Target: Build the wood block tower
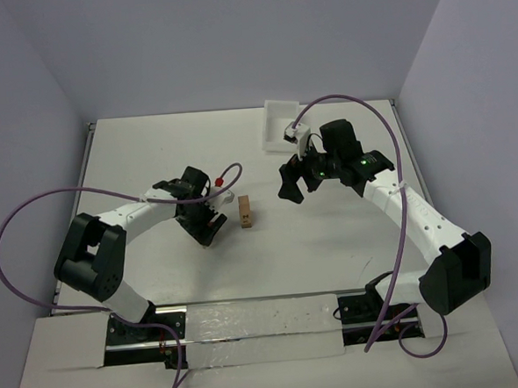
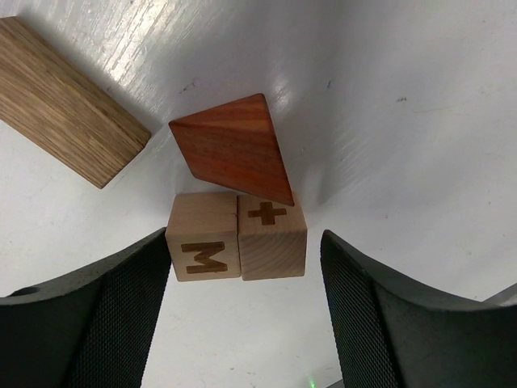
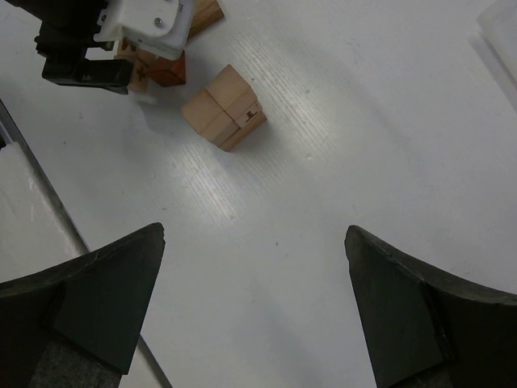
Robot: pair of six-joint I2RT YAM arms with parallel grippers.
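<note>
- Left hand (image 2: 244, 242): fingers set wide, straddling two tan cubes on the counter (image 2: 420, 97), nothing gripped.
- M cube (image 2: 203, 248) and + cube (image 2: 272, 238) lie side by side and touching. Their joint long axis runs from one finger to the other, so it lies on the closing line.
- Judgement: a close from here would pinch both cubes end to end. Taking one alone calls for a shift or a turn of the wrist first.
- Reddish-brown wedge (image 2: 236, 149) lies just beyond the cubes, its lower corner against the + cube's far edge. It may be dragged along.
- Tan rectangular piece (image 2: 65, 101) lies far-left of the wedge, close to it but apart, with streaked grain and its long axis on the diagonal.
- Wood block tower (image 1: 246, 212): a short tan column of what looks like two blocks, standing mid-counter. The count is not certain from above.
- In the top view the tower sits just right of the left hand (image 1: 206, 222) and well left of the right hand (image 1: 292, 185), so the left arm is the nearer.
- Right hand (image 3: 254, 234): fingers spread wide, empty, raised over bare counter with the tower (image 3: 224, 107) ahead of it.
</note>
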